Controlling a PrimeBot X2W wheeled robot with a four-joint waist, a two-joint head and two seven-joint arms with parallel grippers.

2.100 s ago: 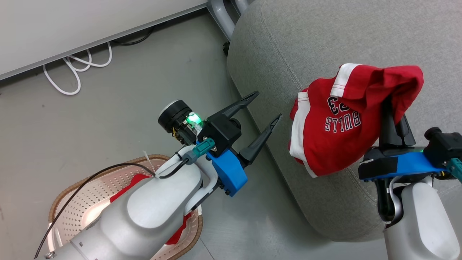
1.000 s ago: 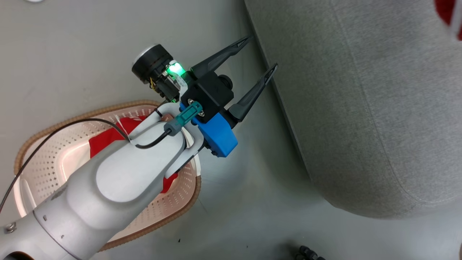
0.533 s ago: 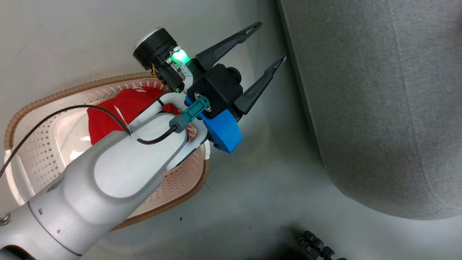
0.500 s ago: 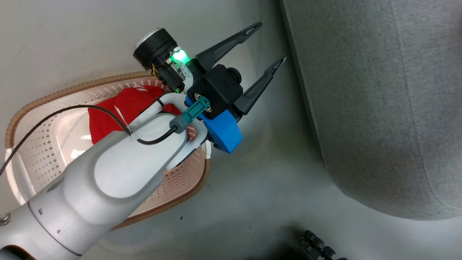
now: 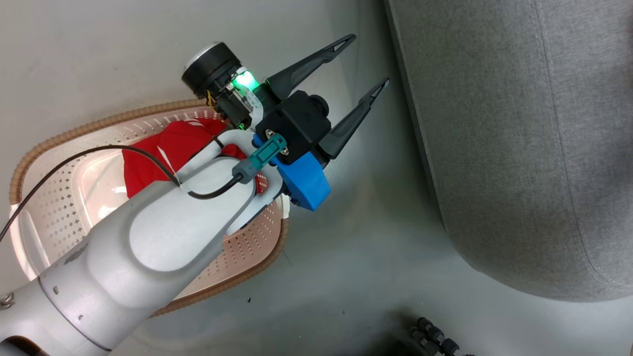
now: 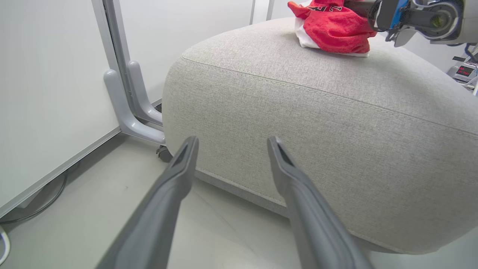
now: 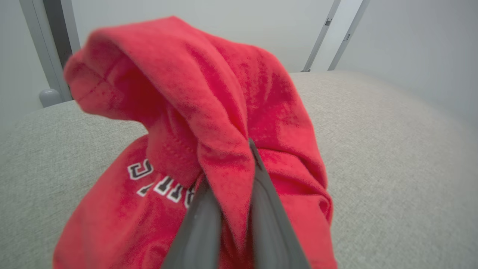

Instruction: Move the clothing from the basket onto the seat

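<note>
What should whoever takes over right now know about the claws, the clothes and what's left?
Claws: left claw is open and empty, between the basket and the seat. The right claw pinches a fold of the first red garment.
Things: the first red garment rests on top of the seat. The second red garment lies in the basket.
Done: one garment is on the seat, not yet released.
Left: release it, then move the second one over.

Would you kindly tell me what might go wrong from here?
A fold of the seat garment sits between the fingers of the right gripper; pulling away may drag it off the seat. The left arm hides part of the basket garment in the head view, so the open left gripper might miss it.
</note>
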